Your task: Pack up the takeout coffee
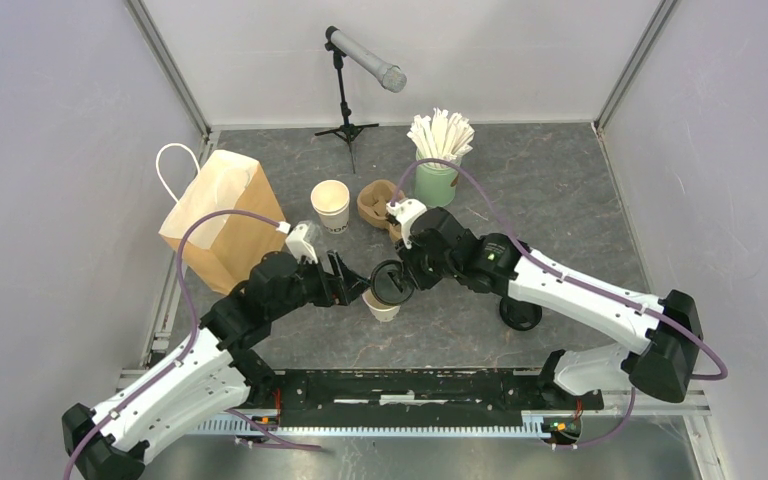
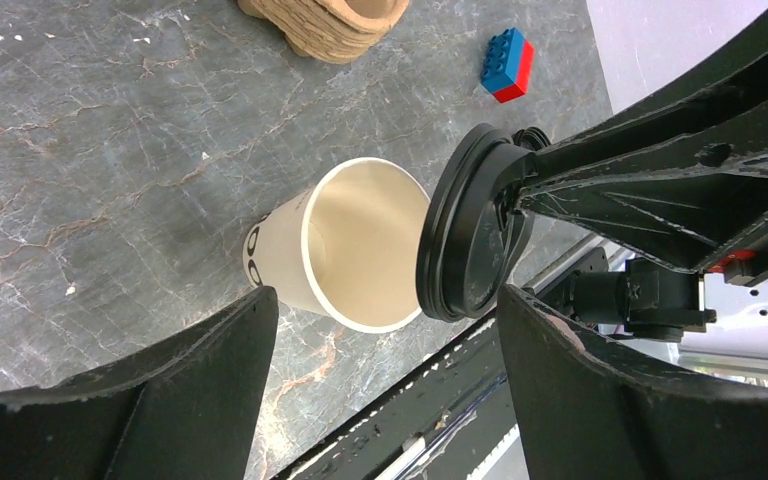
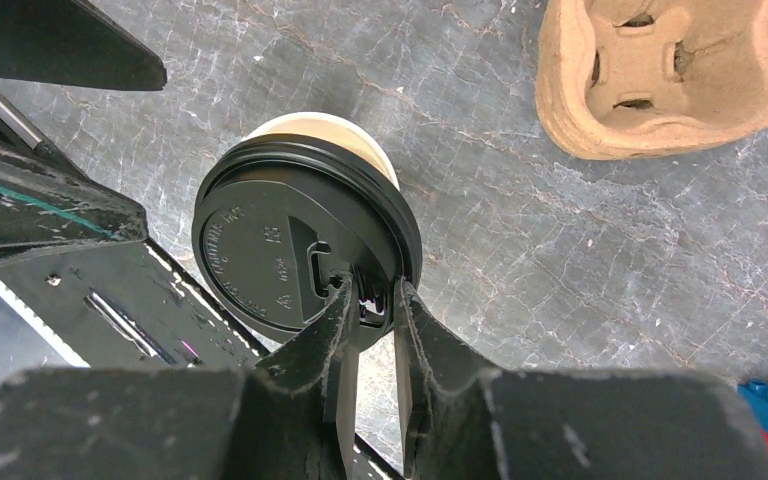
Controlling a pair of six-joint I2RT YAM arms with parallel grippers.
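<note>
Paper cup (image 2: 285, 265) sits just ahead of wide-open left gripper (image 1: 350, 285); right gripper (image 3: 370, 300) pinches lid (image 3: 260, 240) over it

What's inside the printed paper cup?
The paper cup shows only bare cream inner wall, no drink; its bottom is unclear. From the right wrist, the black lid covers most of it.

A robotics lab cell is suggested: a grey tabletop (image 1: 560, 190) is enclosed by 3 plain white walls (image 1: 460, 40), and a microphone (image 1: 365, 58) is mounted on a tripod (image 1: 347, 128).
</note>
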